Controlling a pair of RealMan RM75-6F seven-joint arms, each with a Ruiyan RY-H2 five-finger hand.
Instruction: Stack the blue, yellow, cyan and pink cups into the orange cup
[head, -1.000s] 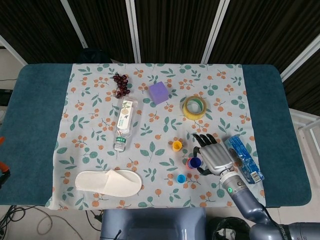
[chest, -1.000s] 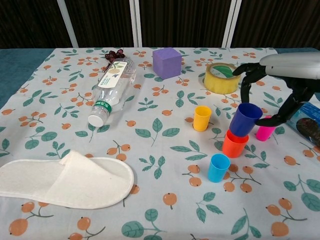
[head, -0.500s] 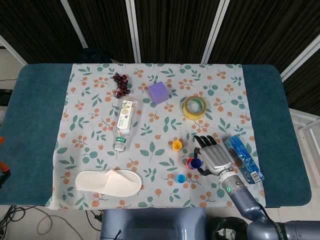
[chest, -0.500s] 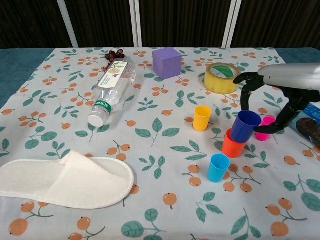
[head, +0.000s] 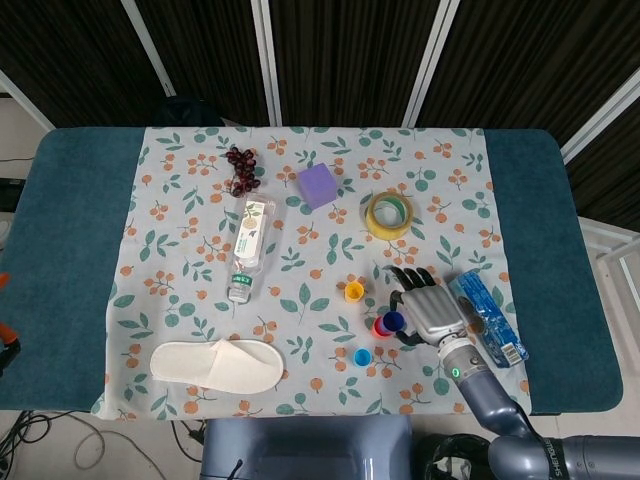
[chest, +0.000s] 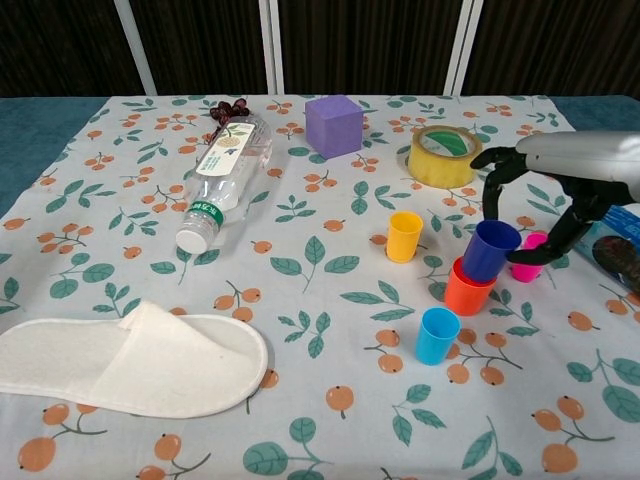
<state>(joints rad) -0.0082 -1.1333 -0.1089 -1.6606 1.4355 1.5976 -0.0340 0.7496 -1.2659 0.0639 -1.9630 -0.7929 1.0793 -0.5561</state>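
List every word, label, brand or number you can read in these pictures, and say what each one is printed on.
No text can be read with certainty.
Bottle label: green and white with print, too small and blurred to read.
Blue packet beside the right hand: printed pattern, no letters legible.
Tape roll, purple cube, slipper, and the blue cup, orange cup, yellow cup, cyan cup and pink cup: no visible markings.

Overhead head view; low, nearer chest view

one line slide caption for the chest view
Right hand seating blue cup into orange cup.
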